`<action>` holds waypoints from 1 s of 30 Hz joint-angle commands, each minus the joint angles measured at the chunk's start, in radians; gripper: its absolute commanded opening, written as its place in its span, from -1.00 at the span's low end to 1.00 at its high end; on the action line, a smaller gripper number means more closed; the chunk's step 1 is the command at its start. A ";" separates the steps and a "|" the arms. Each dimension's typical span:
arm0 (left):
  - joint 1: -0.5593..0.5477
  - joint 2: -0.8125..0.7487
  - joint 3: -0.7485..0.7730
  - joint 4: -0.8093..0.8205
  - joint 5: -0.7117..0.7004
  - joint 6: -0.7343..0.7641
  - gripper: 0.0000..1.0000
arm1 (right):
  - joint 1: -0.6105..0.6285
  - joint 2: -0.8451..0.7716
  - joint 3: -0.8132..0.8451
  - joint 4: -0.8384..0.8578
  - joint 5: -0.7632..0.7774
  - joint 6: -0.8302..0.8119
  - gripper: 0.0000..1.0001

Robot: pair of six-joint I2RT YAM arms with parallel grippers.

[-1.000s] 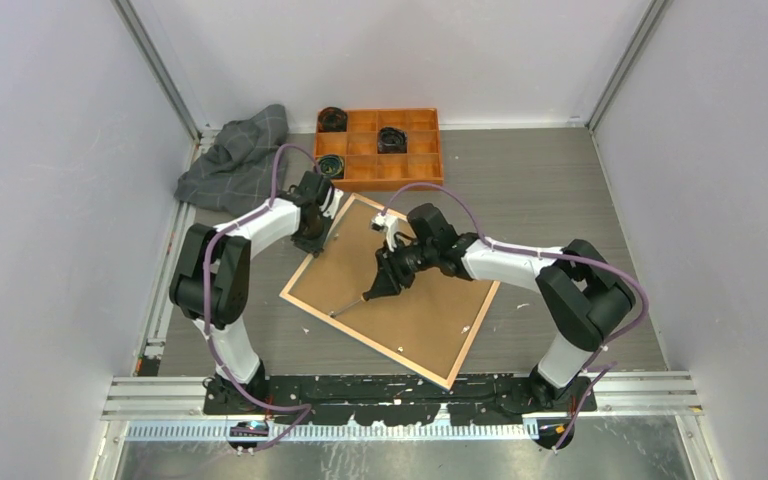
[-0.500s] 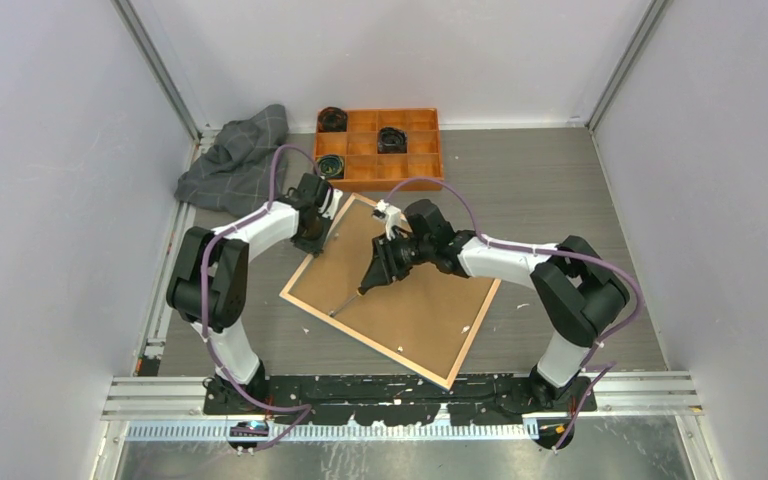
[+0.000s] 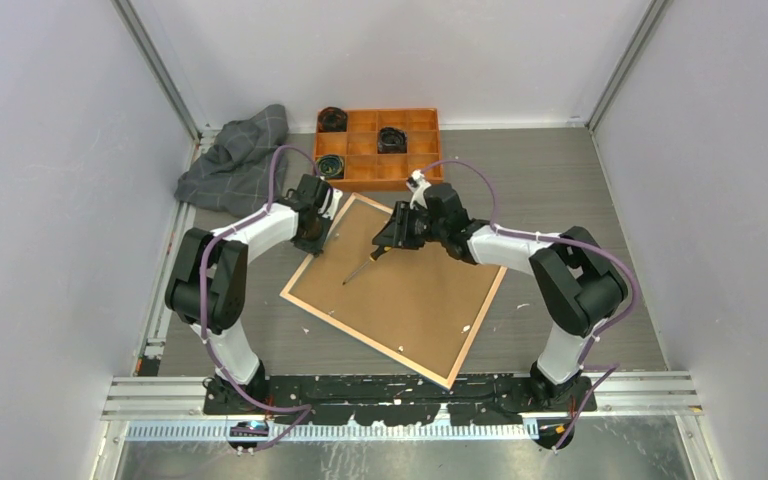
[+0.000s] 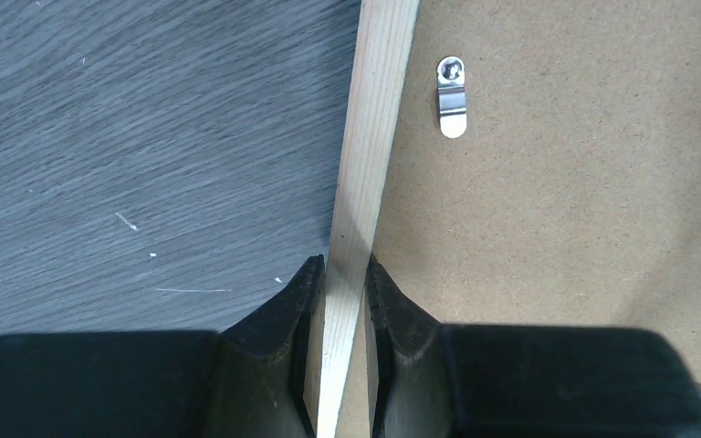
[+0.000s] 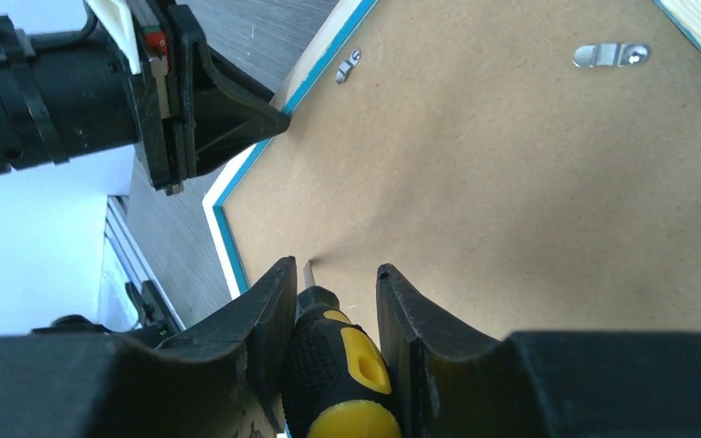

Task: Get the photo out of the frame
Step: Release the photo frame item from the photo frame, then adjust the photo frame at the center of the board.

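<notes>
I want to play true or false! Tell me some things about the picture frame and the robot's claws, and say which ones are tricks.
1. The left claw pinches the wooden rim of the frame. True.
2. The right claw is empty. False: it holds a black and yellow screwdriver.
3. The photo faces up for everyone to see. False: the brown backing board faces up, and the photo is hidden.
4. A grey cloth lies to the left of the orange tray in the top view. True.
5. The screwdriver lies in the orange tray. False: it is held over the backing board.
</notes>
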 commanded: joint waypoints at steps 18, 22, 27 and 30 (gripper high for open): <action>-0.016 0.136 0.234 -0.159 -0.199 0.121 -0.99 | -0.197 -0.019 0.435 -0.673 -0.070 -0.709 -0.99; -0.013 0.147 0.262 -0.156 -0.246 0.152 -0.99 | -0.264 -0.049 0.480 -0.734 -0.040 -0.791 -0.99; 0.012 0.124 0.266 -0.153 -0.246 0.186 -0.99 | -0.333 -0.094 0.508 -0.789 0.050 -0.881 -0.99; 0.029 0.100 0.265 -0.160 -0.215 0.195 -0.90 | -0.355 -0.103 0.530 -0.856 0.096 -0.917 -0.99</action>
